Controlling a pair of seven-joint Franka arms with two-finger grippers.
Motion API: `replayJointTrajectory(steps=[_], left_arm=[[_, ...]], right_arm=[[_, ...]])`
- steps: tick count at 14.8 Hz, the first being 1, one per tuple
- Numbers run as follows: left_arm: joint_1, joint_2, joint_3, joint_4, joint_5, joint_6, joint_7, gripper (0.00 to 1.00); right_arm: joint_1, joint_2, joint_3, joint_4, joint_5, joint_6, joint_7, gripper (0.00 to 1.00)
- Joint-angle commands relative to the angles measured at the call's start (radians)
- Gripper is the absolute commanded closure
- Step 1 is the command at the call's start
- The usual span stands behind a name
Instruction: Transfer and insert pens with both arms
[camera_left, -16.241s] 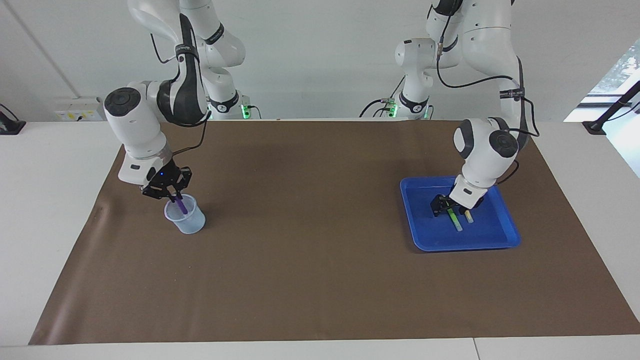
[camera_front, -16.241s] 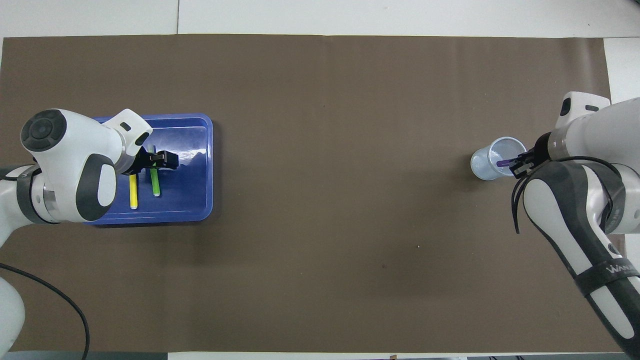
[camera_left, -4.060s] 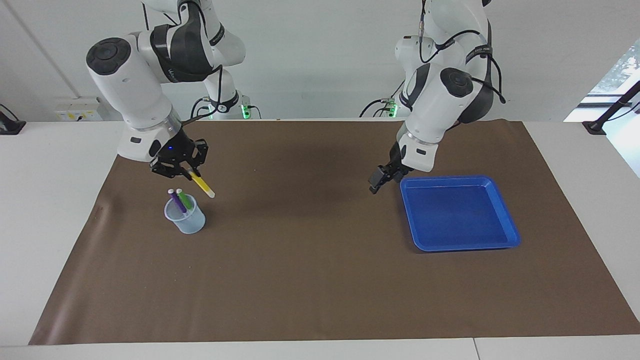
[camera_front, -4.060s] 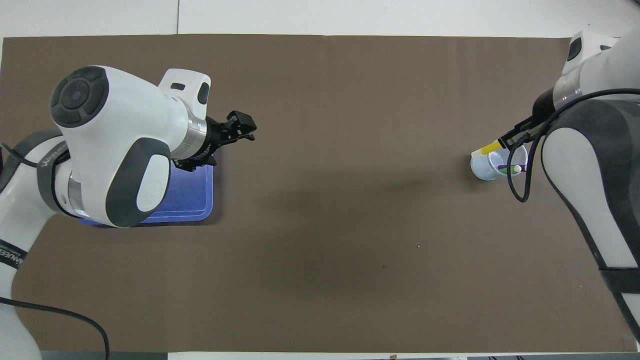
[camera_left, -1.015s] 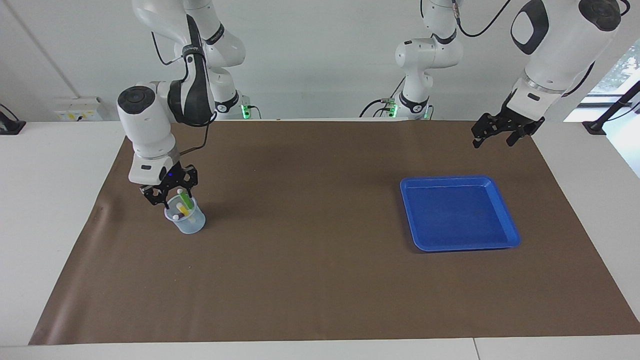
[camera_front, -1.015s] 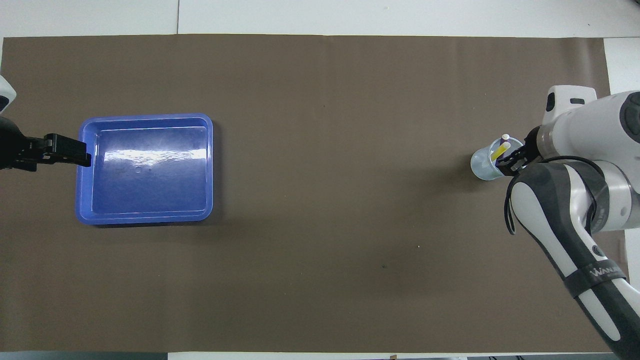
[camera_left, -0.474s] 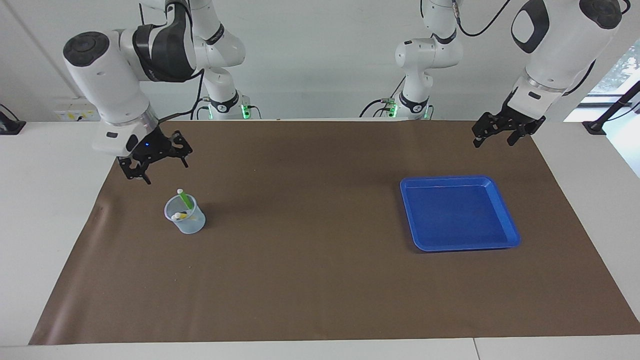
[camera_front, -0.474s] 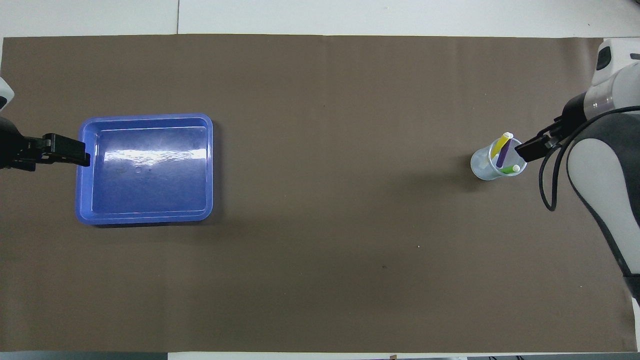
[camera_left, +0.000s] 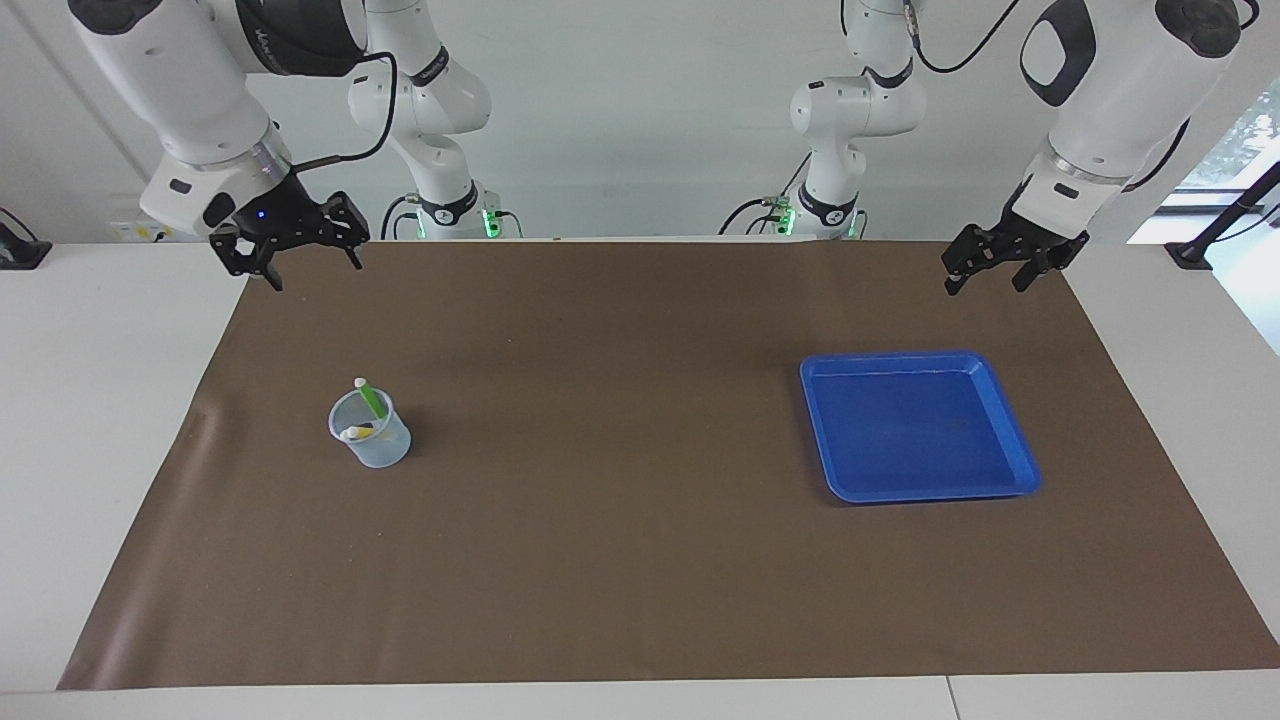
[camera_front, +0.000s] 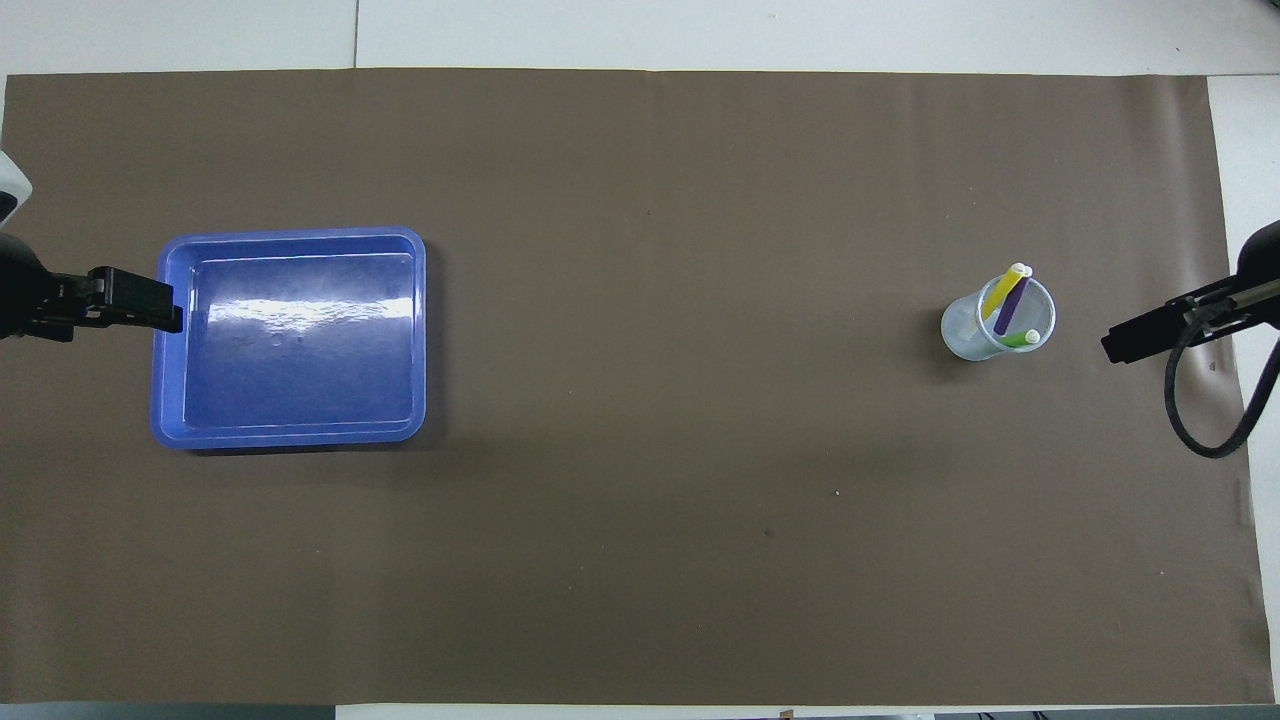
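Three pens stand in a clear cup (camera_left: 372, 438) toward the right arm's end of the mat. The green pen (camera_left: 371, 402) sticks up highest, the yellow pen (camera_left: 358, 433) leans low. In the overhead view the yellow pen (camera_front: 1001, 293), purple pen (camera_front: 1011, 302) and green pen (camera_front: 1021, 340) all show inside the cup (camera_front: 962, 335). My right gripper (camera_left: 315, 272) is open and empty, raised over the mat's edge by its base, well clear of the cup; it also shows in the overhead view (camera_front: 1140, 340). My left gripper (camera_left: 985, 285) is open and empty, raised over the mat's edge beside the tray (camera_front: 150, 305).
An empty blue tray (camera_left: 915, 490) lies toward the left arm's end of the brown mat (camera_left: 640, 560); it also shows in the overhead view (camera_front: 290, 437). Two smaller white arms with green lights (camera_left: 440, 200) stand at the robots' edge of the table.
My right gripper let the yellow pen go into the cup, then rose and drew back toward its base. The left arm has risen from the tray.
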Motion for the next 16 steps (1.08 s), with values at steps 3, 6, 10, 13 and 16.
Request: replayJointTrajectory(steps=[3,6,10,13,16], left_arm=[[0.003,-0.028,0.002,-0.031,0.011,0.021,-0.002,0.00],[0.003,-0.028,0.000,-0.031,0.011,0.021,-0.002,0.00],[0.003,-0.028,0.000,-0.031,0.011,0.021,-0.002,0.00],[0.003,-0.028,0.000,-0.031,0.011,0.021,-0.002,0.00],[0.003,-0.028,0.000,-0.031,0.011,0.021,-0.002,0.00]], right_arm=[[-0.009,-0.001,-0.006,-0.005,0.017,0.005,0.114,0.00],[-0.005,0.013,-0.006,0.011,0.015,-0.004,0.182,0.00],[-0.004,0.010,-0.009,0.025,0.008,-0.001,0.188,0.00],[-0.002,0.018,-0.004,0.027,0.008,0.003,0.188,0.00],[-0.009,0.018,-0.006,0.027,0.001,0.009,0.189,0.00]])
